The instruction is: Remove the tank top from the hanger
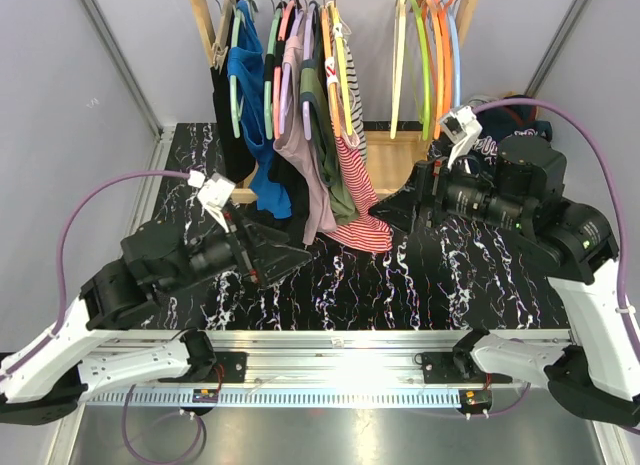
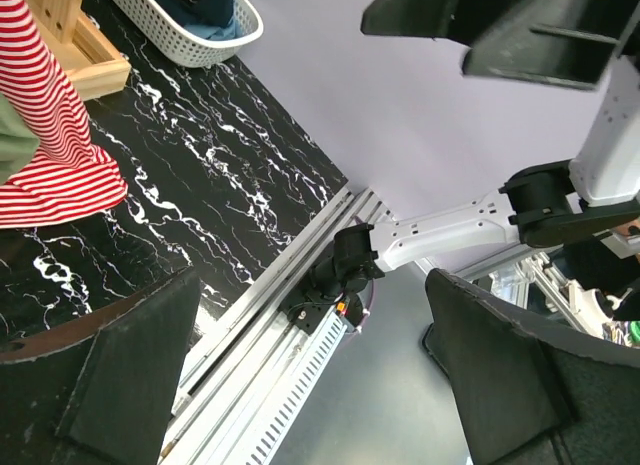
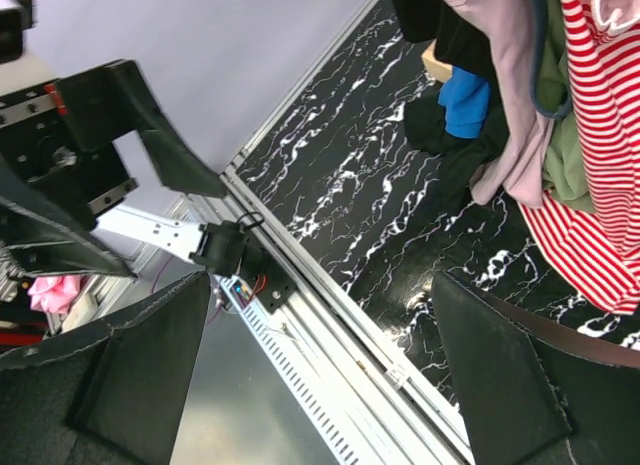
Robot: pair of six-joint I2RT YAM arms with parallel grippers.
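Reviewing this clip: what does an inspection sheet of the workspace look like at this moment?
Surface: black marbled table.
Job's things: wooden rack with tops on hangers, among them a blue top, a pink top and a red-striped top.
Clutter: empty hangers on the rack's right; white basket of dark clothes at the table's far end.
Grippers: left gripper and right gripper both open, holding nothing.
Cables: a purple cable arcs over each arm.
Surroundings: grey wall panels; aluminium rail at the near edge.
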